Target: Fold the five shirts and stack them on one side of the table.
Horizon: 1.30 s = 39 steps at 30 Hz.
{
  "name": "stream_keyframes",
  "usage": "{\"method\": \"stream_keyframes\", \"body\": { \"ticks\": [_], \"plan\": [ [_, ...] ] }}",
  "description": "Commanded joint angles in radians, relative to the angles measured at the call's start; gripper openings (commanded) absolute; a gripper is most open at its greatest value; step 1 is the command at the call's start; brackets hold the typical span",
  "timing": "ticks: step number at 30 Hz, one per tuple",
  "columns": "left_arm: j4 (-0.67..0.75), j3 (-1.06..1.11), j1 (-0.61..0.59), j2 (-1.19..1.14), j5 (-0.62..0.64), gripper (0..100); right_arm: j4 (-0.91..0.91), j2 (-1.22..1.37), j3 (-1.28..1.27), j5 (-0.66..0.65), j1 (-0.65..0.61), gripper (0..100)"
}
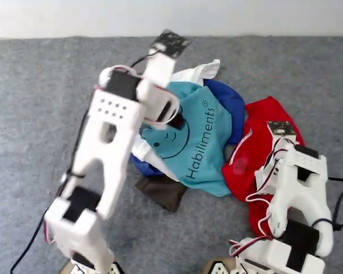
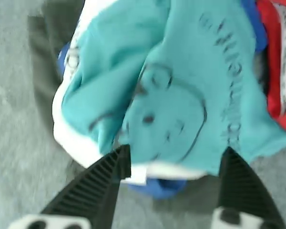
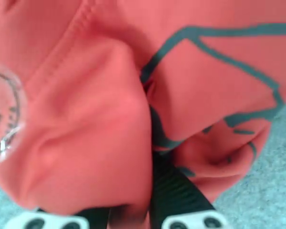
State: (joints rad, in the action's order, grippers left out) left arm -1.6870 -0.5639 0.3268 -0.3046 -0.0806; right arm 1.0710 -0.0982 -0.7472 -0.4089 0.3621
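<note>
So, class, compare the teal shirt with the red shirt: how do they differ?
The teal shirt lies on top of a blue shirt; the red shirt lies beside them. The left gripper hangs open over the teal shirt; the right gripper is shut on the red shirt. Both are crumpled, unfolded.

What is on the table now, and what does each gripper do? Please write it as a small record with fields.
surface: grey table
heap: teal shirt on top, over blue shirt, white shirt and brown shirt
beside heap: red shirt, touching the teal one
folded: none yet, all lie crumpled
left gripper: open, above the teal shirt
right gripper: shut on a fold of the red shirt
</note>
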Motion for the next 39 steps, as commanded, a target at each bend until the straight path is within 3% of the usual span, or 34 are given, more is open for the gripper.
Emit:
{"method": "stream_keyframes", "body": {
  "ticks": [1, 13, 20, 24, 33, 39],
  "plan": [
    [0.025, -0.236, -0.015, -0.17, -0.011, 30, -0.042, 0.004, -0.018, 0.0, 0.008, 0.8],
    [0.072, -0.737, -0.031, -0.873, 0.043, 30, -0.047, 0.004, -0.037, 0.0, -0.045, 0.8],
    [-0.068, -0.997, -0.032, -1.033, 0.11, 11, -0.064, 0.004, -0.04, 0.054, -0.054, 0.8],
    [-0.068, -0.995, -0.034, -1.037, 0.112, 1, -0.067, 0.004, -0.04, 0.072, -0.054, 0.8],
    [-0.074, -0.944, -0.095, -0.911, 0.112, 1, -0.068, 0.004, -0.04, 0.077, -0.053, 0.8],
    [-0.071, -0.544, -0.275, -0.568, 0.091, 1, -0.07, 0.004, -0.04, 0.078, -0.053, 0.8]
  ]
}}
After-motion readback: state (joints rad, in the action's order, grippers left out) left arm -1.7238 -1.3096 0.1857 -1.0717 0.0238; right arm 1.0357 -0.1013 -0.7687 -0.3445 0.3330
